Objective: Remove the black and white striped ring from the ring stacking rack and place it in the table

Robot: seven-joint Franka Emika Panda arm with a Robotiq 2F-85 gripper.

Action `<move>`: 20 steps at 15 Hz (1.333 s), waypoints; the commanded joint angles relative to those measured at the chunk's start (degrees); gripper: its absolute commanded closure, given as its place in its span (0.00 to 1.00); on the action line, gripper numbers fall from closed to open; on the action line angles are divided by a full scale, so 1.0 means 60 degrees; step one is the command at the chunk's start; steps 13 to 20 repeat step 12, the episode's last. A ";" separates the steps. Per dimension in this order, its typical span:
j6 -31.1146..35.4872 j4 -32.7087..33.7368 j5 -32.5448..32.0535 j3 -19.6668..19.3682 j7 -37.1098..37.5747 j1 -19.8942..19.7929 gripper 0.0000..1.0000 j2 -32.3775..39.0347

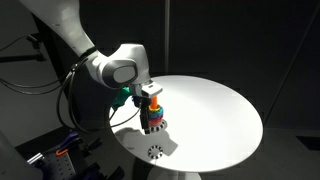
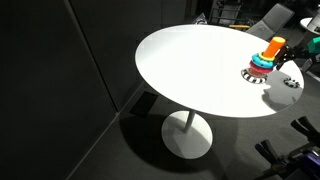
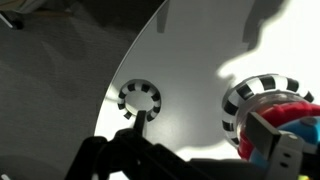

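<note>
White table (image 3: 190, 50) holds striped ring (image 3: 140, 87) near rack (image 3: 290, 115) — wrist view | gripper (image 1: 149, 97) beside rack, opening unclear — exterior view

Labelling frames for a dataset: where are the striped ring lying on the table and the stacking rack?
striped ring lying on the table (image 3: 125, 97): wrist view, left side of its band.
stacking rack (image 2: 263, 60): exterior view, its middle rings.

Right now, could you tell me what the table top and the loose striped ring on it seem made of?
Table top: smooth white laminate or painted board, perhaps; even, matte surface. Loose striped ring: probably hard plastic; crisp black-and-white segments, rigid shape.
</note>
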 commanded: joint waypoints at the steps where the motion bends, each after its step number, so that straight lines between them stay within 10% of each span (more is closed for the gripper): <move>1: -0.0695 -0.0016 0.1025 0.0097 -0.1551 0.0087 0.00 -0.0422; 20: -0.1189 0.0067 0.1236 0.0055 -0.2383 0.0180 0.00 -0.0408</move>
